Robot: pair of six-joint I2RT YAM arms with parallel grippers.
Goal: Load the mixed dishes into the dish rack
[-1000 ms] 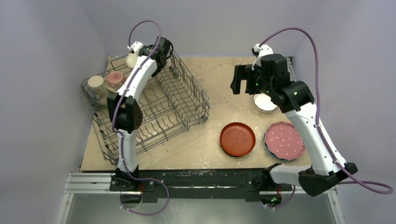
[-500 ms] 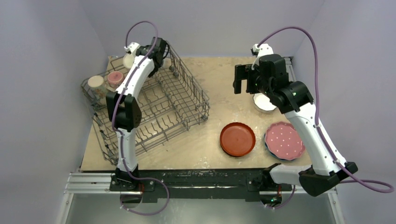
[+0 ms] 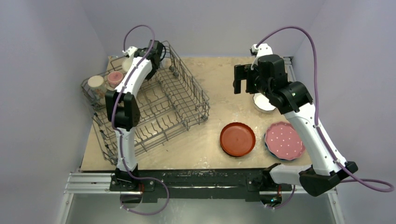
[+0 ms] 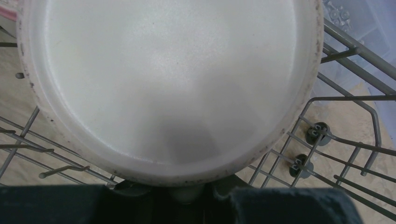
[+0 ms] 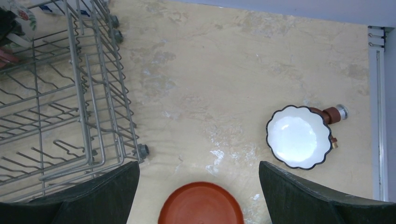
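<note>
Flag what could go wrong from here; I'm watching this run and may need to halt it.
1. The left gripper is shut on the cream mug above the dish rack's far corner; released off-centre, it might tip against the wires.
2. Lowering it could knock the pink mug standing close by.

Under me spreads a mottled beige tabletop (image 5: 233,70); a small reddish-brown fitting (image 5: 329,114) with a silver cap lies near its right-hand rail (image 5: 378,93).
</note>
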